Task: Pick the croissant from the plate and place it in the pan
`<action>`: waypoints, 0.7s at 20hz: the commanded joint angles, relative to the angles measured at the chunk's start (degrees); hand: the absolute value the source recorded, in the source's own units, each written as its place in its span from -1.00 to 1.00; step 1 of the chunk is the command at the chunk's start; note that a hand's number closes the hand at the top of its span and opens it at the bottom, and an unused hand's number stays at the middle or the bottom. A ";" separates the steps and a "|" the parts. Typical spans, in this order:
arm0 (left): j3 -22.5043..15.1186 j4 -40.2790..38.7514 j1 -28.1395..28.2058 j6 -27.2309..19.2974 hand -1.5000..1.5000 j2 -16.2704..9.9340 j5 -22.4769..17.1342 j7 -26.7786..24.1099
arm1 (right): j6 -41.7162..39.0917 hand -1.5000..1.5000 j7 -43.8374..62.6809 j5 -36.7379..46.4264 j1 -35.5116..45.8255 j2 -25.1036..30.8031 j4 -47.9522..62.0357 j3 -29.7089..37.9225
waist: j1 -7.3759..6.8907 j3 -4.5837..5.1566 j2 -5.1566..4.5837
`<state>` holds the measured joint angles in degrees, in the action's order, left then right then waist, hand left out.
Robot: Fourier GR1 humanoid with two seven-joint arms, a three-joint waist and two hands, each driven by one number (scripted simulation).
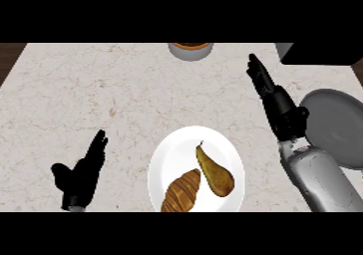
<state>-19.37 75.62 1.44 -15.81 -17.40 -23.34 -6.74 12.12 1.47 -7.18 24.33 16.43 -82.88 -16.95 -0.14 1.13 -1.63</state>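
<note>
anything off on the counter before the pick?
Nothing spilled or damaged. The croissant lies on the plate beside a pear. The pan sits upright at right; a cup is cut off at the top.

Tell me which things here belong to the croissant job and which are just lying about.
For the job: croissant, plate, pan, right hand.
Lying about: pear sharing the plate, cup at the counter's far edge, left hand resting open.

Croissant on plate, left of pear; pan right.
</note>
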 commanded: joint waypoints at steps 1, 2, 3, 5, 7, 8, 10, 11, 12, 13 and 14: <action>0.29 3.75 -1.12 -0.38 0.00 -0.56 0.93 1.94 | 2.00 1.00 -1.94 0.88 -2.72 -3.08 -1.15 -0.01 | 0.07 -1.16 1.70; 0.25 4.71 -0.18 -0.13 0.00 -0.77 2.05 -1.84 | 5.09 1.00 -4.97 2.43 -9.55 -5.39 -5.89 -3.08 | 0.66 -1.15 1.88; 0.57 3.55 -3.73 -0.43 0.00 -0.01 3.06 -3.46 | 5.54 1.00 -3.87 0.73 -8.08 -5.54 -10.56 -1.79 | 1.64 -1.12 2.07; 0.45 8.98 -3.93 -0.34 0.00 -2.12 4.81 -6.11 | 10.79 1.00 -7.93 1.45 -12.94 -11.04 -14.46 -3.88 | 2.26 -1.23 2.95; 0.96 8.29 -5.03 -0.41 0.00 -1.87 4.50 -5.94 | 16.48 1.00 -0.99 12.97 -18.42 -0.10 -4.29 -2.23 | 5.87 -0.53 3.02; 0.74 9.01 -3.92 -1.20 0.00 -1.19 4.45 -5.98 | 21.30 1.00 -5.02 6.90 -24.86 -7.36 -10.05 0.61 | 7.11 -1.16 3.36; -0.40 11.17 -4.18 -1.63 0.00 -1.11 5.35 -4.95 | 23.94 -1.00 -8.71 10.15 -34.01 -10.35 -17.49 -6.49 | 5.21 -1.15 3.17; -0.18 10.29 -4.28 0.19 0.00 -1.55 5.07 -6.19 | 24.17 -1.00 -13.00 11.06 -39.01 -11.86 -20.40 -10.45 | 4.18 -1.13 2.68; -0.35 10.39 -4.67 -0.65 0.00 -0.91 5.82 -6.77 | 25.53 -1.00 -13.59 13.29 -43.01 -11.72 -22.48 -13.74 | 3.91 -1.09 2.62; -1.86 9.60 -4.36 -2.42 0.00 0.65 7.07 -5.86 | 25.59 -1.00 -15.51 16.37 -47.06 -9.20 -23.21 -16.78 | 3.75 -1.08 2.50; -2.18 11.78 -4.38 -0.79 0.00 -0.49 6.74 -5.30 | 25.90 -1.00 -16.43 17.29 -50.96 -6.35 -25.26 -17.07 | 3.23 -1.10 2.46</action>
<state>-20.08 85.43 -2.85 -16.87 -18.10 -17.77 -12.23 34.24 -10.15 4.70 -12.67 7.79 -101.91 -27.63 3.80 0.06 1.00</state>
